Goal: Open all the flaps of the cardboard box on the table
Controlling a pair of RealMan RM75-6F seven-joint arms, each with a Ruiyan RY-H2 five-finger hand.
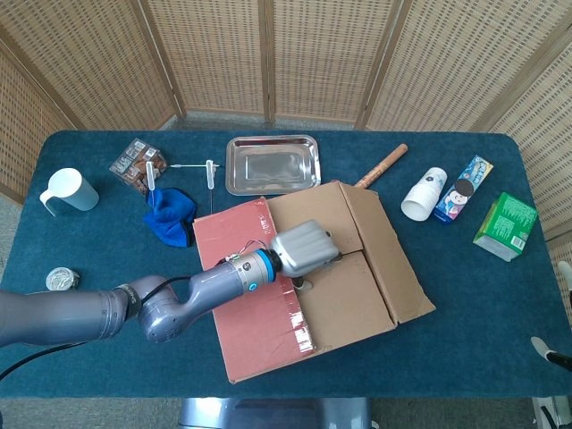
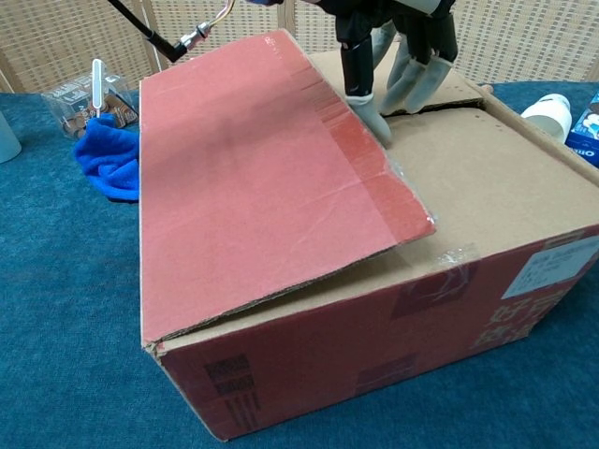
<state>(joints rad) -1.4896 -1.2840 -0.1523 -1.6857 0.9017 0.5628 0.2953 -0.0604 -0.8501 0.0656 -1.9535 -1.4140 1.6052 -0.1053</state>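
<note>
The cardboard box (image 1: 357,277) (image 2: 449,309) lies in the middle of the table. Its red left flap (image 1: 255,295) (image 2: 253,178) is slightly raised above the brown flaps (image 1: 344,299) (image 2: 487,178) that lie flat. My left hand (image 1: 304,248) (image 2: 398,56) hovers over the box top at the seam between the brown flaps, fingers (image 2: 367,110) spread and pointing down, one fingertip touching the red flap's edge. It holds nothing. My right hand just shows at the right edge of the head view.
A metal tray (image 1: 272,164) stands behind the box. A blue cloth (image 1: 170,216) (image 2: 108,159), snack packet (image 1: 138,165) and white mug (image 1: 70,190) lie left. A wooden stick (image 1: 381,165), paper cup (image 1: 424,193) (image 2: 547,114), cartons (image 1: 465,188) and green box (image 1: 506,225) lie right.
</note>
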